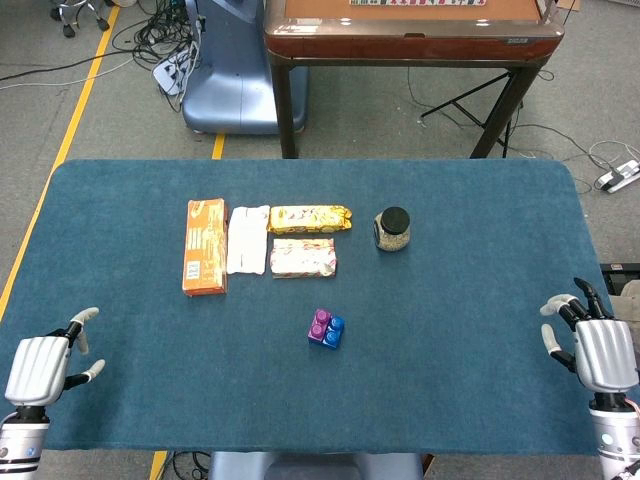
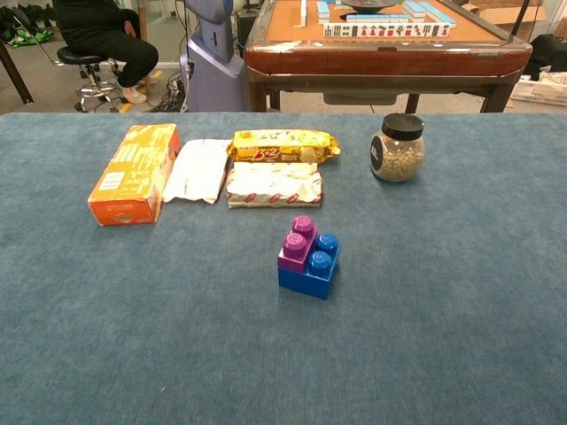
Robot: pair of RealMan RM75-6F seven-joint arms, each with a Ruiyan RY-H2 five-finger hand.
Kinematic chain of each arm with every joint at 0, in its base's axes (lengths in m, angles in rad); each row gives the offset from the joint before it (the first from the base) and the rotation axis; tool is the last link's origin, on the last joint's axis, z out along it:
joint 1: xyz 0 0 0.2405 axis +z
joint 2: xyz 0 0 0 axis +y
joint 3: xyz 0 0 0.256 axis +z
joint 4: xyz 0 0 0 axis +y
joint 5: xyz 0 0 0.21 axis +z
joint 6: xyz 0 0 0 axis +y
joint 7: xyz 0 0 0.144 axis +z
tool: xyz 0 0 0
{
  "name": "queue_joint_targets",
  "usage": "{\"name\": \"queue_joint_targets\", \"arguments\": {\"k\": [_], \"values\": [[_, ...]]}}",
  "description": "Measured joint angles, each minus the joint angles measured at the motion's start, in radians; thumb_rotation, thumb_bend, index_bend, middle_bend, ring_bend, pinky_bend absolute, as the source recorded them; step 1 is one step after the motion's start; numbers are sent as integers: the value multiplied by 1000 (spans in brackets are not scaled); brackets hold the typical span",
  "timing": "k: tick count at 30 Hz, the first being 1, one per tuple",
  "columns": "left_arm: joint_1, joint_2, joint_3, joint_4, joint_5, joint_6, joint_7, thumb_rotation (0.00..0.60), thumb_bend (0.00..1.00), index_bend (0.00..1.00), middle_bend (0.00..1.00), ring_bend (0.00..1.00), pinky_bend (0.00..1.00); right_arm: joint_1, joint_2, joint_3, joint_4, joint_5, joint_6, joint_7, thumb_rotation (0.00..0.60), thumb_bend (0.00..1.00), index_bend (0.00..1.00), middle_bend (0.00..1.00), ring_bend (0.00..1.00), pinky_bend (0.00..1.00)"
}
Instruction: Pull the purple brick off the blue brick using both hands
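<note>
Purple brick (image 2: 298, 243) sits pressed onto the left half of the blue brick (image 2: 309, 273), mid-counter, just in front of the snack packets (image 2: 273, 184); two blue studs stay bare on the right. Left hand (image 1: 42, 365) hovers above the near left corner of the counter (image 1: 480, 300), fingers spread, holding nothing. Right hand (image 1: 598, 345) at the near right edge, fingers likewise apart and empty. Both are well apart from the bricks; chest view shows neither hand. Pull not yet begun. Handling, as judged: both bricks are hard moulded plastic, light, stiff, smooth-sided and likely a bit slippery; nothing fragile. The stud fit probably holds firm, so the pair will lift together unless the base is pinned. Best hold: one hand pinches the blue brick low across its side walls, or presses on the bare studs; the other pinches the purple brick across its long flat sides and pulls straight up. How tightly the bricks are seated cannot be told from here.
</note>
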Motion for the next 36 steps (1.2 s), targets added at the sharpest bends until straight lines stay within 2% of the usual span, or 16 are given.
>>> {"name": "queue_joint_targets", "arguments": {"k": [3, 7, 13, 17, 25, 32, 36], "values": [[-3, 6, 1, -11, 4, -1, 5, 600, 104, 181, 586, 629, 811, 3, -2, 4, 5, 3, -3, 6, 600, 339, 432, 335, 353, 526], [-18, 16, 2, -46, 16, -21, 2, 600, 104, 68, 688, 695, 834, 14, 5, 9, -4, 3, -17, -9, 600, 324, 423, 321, 331, 517], [-80, 19, -2, -111, 53, -86, 25, 600, 77, 54, 856, 819, 948, 19, 24, 12, -35, -5, -13, -24, 600, 324, 326, 309, 317, 517], [-144, 5, -20, -148, 77, -143, 52, 600, 41, 48, 961, 896, 999, 17, 31, 12, -34, -4, -11, -17, 600, 324, 316, 306, 315, 517], [-286, -5, -78, -242, 41, -328, 78, 600, 31, 167, 1000, 911, 1000, 8, 44, 10, -36, 3, -6, -19, 600, 324, 317, 306, 315, 517], [-465, -50, -152, -273, -102, -527, 134, 600, 31, 171, 1000, 894, 1000, 5, 47, 7, -31, 12, -15, -15, 600, 324, 316, 306, 311, 517], [-540, -114, -179, -256, -172, -577, 187, 600, 30, 182, 1000, 901, 1000, 1, 56, 7, -33, 14, -12, -12, 600, 324, 316, 306, 310, 517]]}}
